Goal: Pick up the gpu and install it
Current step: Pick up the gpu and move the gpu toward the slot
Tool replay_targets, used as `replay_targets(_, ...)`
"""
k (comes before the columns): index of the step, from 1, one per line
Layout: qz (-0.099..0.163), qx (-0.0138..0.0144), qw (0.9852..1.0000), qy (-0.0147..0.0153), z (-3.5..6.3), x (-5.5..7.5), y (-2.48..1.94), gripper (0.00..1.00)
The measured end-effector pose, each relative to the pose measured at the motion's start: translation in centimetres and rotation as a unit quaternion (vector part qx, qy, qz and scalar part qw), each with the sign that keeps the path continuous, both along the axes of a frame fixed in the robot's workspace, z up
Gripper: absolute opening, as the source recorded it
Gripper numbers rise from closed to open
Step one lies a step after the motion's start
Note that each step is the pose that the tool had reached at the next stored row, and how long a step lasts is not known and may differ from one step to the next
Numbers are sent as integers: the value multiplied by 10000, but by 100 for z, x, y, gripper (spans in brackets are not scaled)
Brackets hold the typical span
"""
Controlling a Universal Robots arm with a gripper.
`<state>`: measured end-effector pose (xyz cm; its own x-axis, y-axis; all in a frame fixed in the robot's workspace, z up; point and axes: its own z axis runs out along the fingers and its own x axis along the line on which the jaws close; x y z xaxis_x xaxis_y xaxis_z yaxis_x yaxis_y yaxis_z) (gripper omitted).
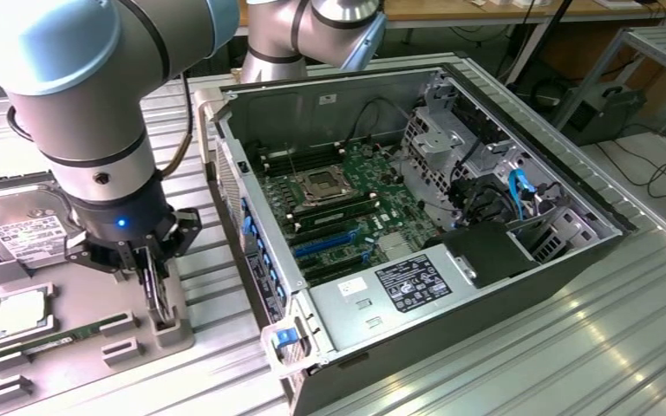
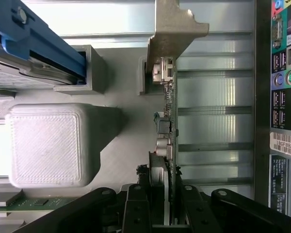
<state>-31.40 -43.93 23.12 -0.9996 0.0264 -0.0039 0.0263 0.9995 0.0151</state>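
Note:
The gpu (image 2: 168, 111) stands on edge in a slot of the grey holder tray (image 1: 90, 334). In the wrist view I see it edge-on, with its silvery end bracket (image 2: 173, 29) at the far end. My gripper (image 2: 162, 206) reaches down over the card, and its black fingers (image 2: 136, 206) press against both faces. In the exterior view, the gripper (image 1: 148, 264) hangs over the tray to the left of the open computer case (image 1: 310, 286). The thin gpu (image 1: 162, 303) runs down from the gripper into the tray.
On the tray lie a silver hard drive (image 1: 21, 230), a processor (image 1: 21, 312) and a green memory stick (image 1: 49, 344). The case shows its motherboard (image 1: 345, 195) with blue card slots (image 1: 322, 245). Its rear ports (image 2: 283, 73) stand close beside the card. A second arm (image 1: 310, 35) stands behind the case.

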Motion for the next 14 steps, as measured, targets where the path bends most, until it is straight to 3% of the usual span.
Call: replay_targets(14,0,0,10000,4,108,8,0,28)
